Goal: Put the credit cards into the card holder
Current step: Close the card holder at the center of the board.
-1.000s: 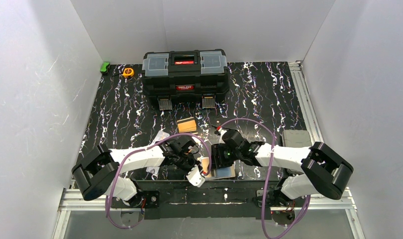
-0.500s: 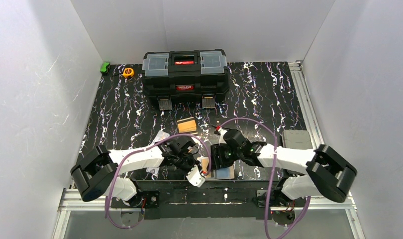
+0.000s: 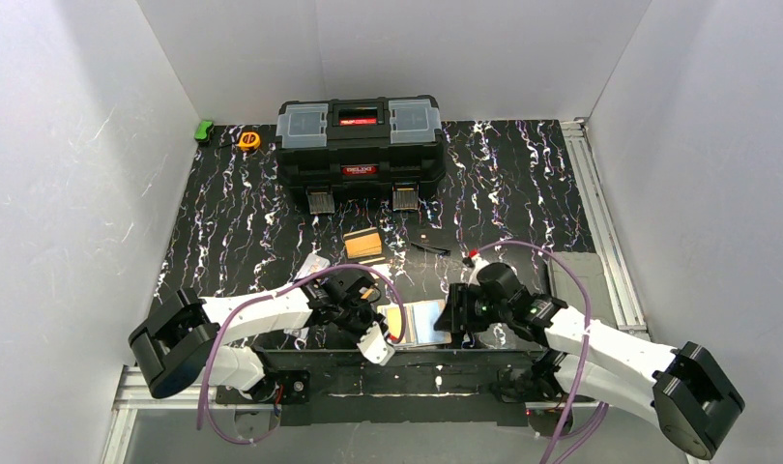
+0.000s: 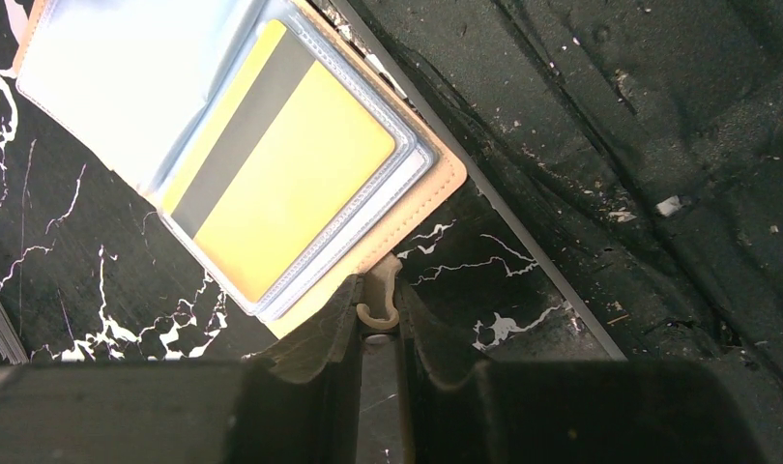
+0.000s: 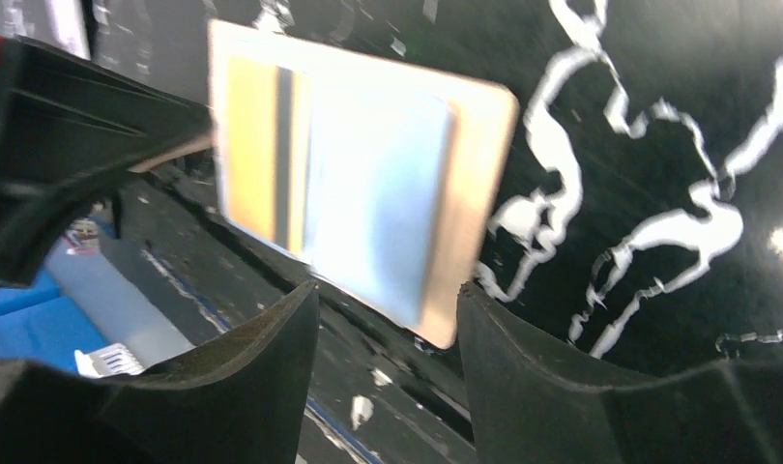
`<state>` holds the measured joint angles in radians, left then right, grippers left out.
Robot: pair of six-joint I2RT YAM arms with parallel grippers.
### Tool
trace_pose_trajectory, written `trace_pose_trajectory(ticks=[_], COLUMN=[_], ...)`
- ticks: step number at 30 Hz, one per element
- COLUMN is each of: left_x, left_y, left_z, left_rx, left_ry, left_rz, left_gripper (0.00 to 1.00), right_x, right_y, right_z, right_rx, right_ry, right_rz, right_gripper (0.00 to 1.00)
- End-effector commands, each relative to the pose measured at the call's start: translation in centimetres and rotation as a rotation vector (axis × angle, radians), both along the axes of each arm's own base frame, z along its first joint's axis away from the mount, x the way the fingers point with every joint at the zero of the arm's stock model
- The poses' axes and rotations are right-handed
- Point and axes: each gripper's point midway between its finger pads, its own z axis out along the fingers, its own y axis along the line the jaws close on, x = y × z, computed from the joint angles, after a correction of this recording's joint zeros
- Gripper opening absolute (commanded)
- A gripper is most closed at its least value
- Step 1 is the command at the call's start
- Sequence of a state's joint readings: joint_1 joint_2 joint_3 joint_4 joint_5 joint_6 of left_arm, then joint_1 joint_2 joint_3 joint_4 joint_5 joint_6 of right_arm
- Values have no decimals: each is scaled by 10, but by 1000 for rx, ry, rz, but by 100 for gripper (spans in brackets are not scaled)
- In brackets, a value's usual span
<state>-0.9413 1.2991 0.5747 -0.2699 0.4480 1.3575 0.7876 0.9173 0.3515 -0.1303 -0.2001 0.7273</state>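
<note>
Left tool (image 4: 376, 315) pinches the tab of the beige folding card holder (image 3: 426, 322); the flat tan-orange cards (image 3: 362, 243) lie at ten o'clock from the wide-jawed right tool (image 3: 456, 314)

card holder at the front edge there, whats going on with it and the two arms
The card holder lies open at the near edge of the table. The left claw is shut on its snap tab, holding it. One yellow card with a dark stripe sits inside one of its clear pockets. The right claw is open and empty, just to the holder's right. A few more cards lie farther back, not yet put away.
</note>
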Motion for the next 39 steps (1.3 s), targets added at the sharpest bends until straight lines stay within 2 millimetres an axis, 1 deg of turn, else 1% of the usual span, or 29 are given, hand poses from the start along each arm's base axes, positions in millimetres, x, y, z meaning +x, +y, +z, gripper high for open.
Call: trace_pose_trajectory(ticks=[1, 8, 11, 14, 15, 16, 17, 22, 26, 28, 33, 34, 37, 39], left_x=[-8, -10, -10, -11, -11, -11, -11, -12, -12, -12, -11, -11, -11, -11], left_y=[10, 11, 11, 11, 11, 11, 11, 11, 11, 11, 10, 10, 11, 10], left_z=[-1, -2, -3, -3, -3, -3, -3, -4, -4, -4, -3, -3, -4, -3], left_rx=[28, 33, 37, 38, 36, 36, 37, 36, 35, 35, 32, 31, 30, 29], left_ry=[25, 30, 27, 33, 34, 34, 35, 33, 33, 33, 28, 27, 28, 28], left_rz=[1, -7, -12, -13, -13, -13, -13, -18, -21, -21, -18, -18, -18, -17], left_gripper=[0, 1, 0, 0, 0, 0, 0, 0, 0, 0, 0, 0, 0, 0], right_x=[-10, -4, -2, -4, -6, -5, -3, 4, 5, 4, 3, 3, 6, 9], right_y=[-11, -14, -7, 4, 9, 16, 19, 23, 29, 32, 41, 43, 52, 60], right_z=[-19, -28, -28, -27, -23, -15, -8, 23, 46, 50, 41, 42, 50, 61], right_rx=[-13, 9, 60, 121, 150, 194, 214, 270, 327, 345, 355, 361, 384, 409], right_ry=[61, 61, 63, 85, 89, 79, 61, -35, -85, -87, -38, -37, -51, -68], right_rz=[-52, -77, -71, -45, -23, -1, 11, 29, 57, 78, 117, 126, 165, 201], right_gripper=[62, 63, 62, 60, 58, 56, 55, 53, 52, 52, 49, 49, 48, 48])
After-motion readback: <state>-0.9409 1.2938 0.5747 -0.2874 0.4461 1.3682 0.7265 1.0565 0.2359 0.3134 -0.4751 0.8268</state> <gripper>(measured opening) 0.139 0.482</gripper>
